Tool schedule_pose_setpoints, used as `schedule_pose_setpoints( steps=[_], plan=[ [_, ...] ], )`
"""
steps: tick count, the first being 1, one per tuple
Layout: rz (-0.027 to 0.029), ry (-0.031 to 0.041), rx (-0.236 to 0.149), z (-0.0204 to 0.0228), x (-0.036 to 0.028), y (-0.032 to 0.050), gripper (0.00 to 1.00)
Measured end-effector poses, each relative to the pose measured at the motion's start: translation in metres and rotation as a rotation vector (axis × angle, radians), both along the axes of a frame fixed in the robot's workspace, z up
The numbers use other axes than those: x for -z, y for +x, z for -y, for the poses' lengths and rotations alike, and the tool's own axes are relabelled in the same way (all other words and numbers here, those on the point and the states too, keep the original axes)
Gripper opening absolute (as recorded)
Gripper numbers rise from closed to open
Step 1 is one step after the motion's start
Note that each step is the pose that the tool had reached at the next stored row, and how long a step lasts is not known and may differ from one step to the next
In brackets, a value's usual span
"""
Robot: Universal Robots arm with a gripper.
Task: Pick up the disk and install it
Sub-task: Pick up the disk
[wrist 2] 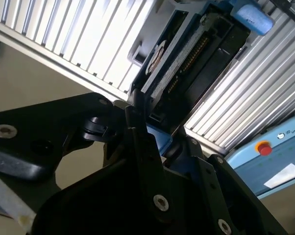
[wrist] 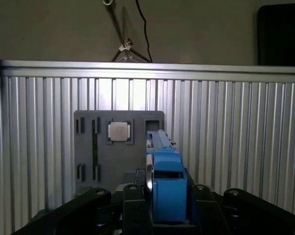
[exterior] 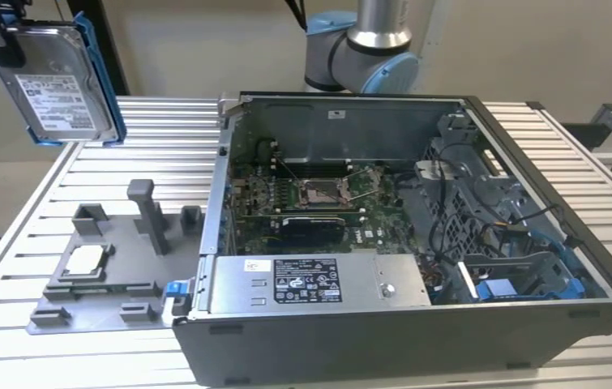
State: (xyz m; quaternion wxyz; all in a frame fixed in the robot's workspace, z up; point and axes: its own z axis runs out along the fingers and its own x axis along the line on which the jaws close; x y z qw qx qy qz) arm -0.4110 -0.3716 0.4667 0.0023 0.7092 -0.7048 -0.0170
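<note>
tool (wrist: 167,213) is clamped on the disk (exterior: 55,85) by its blue bracket, held label-out high above the surface (exterior: 154,130) at the exterior view's left, well apart from the open case (exterior: 338,344); transit needs a square, slip-free grip and clearance over the case wall.

High exterior overview; wrist views near disk (wrist: 167,188) (wrist 2: 196,54)

Behind the case (exterior: 392,340), your arm (exterior: 365,49) is a silver tube on a rounded grey joint with a pale blue cap. Your fingers (wrist: 136,208) and their linked bars are matt black, dotted with small silver screws.
</note>
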Motion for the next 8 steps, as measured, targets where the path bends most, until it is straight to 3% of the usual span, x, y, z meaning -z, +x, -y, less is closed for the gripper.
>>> schedule_pose_setpoints(
  steps=[8],
  plan=[
    [0.0000, 0.0000, 0.000, 0.0000, -0.0146, 0.0000, 0.00]
  ],
)
